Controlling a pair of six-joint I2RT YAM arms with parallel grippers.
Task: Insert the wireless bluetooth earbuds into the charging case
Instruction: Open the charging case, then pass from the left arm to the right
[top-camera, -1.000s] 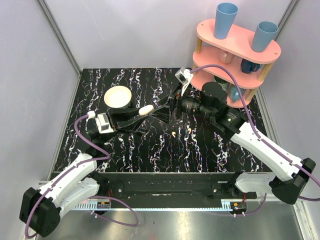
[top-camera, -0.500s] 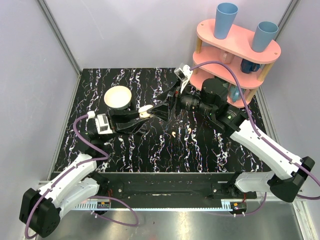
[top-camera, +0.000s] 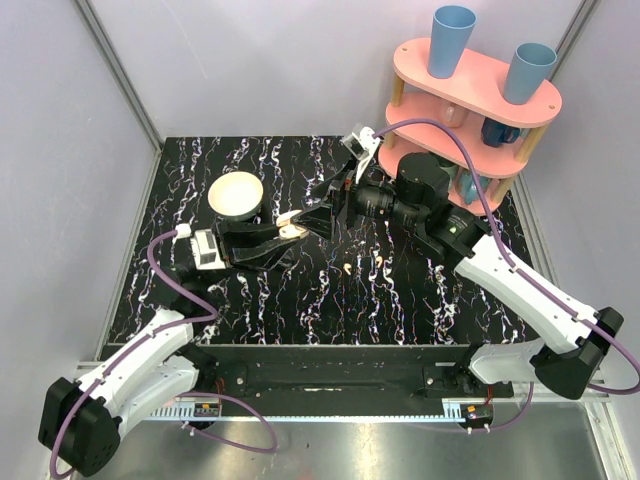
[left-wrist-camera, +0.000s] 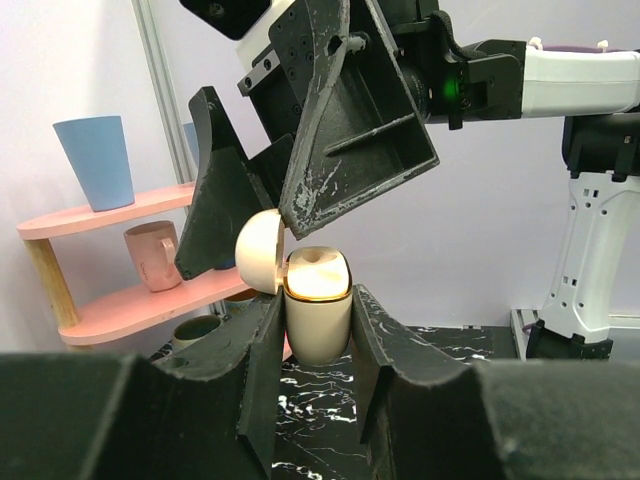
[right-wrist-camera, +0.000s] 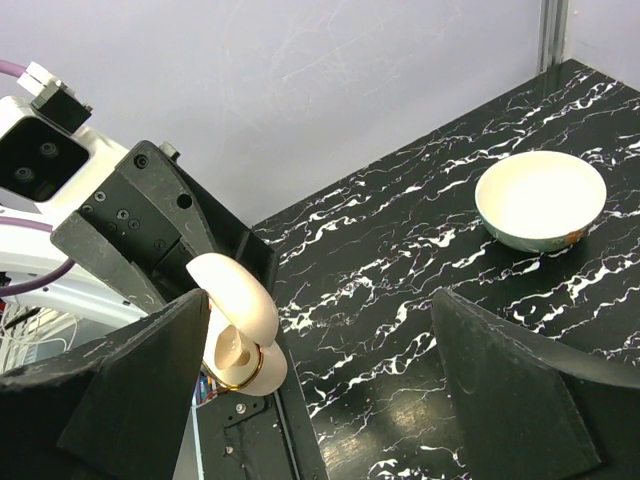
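From above, the right gripper (top-camera: 312, 218) is closer to the left gripper (top-camera: 288, 232) than a second ago. The charging case (top-camera: 292, 227), pinched in the left gripper, now has its lid up. The two wireless bluetooth earbuds (top-camera: 346, 268) lie on the table (top-camera: 300, 300) where they were, nearer the robot than both grippers. In the left wrist view, the left fingers (left-wrist-camera: 262, 350) squeeze the case upright, and a right finger (left-wrist-camera: 340, 130) touches the open lid (left-wrist-camera: 258, 250). In the right wrist view, the right gripper is spread wide and holds nothing, with the case just by one finger.
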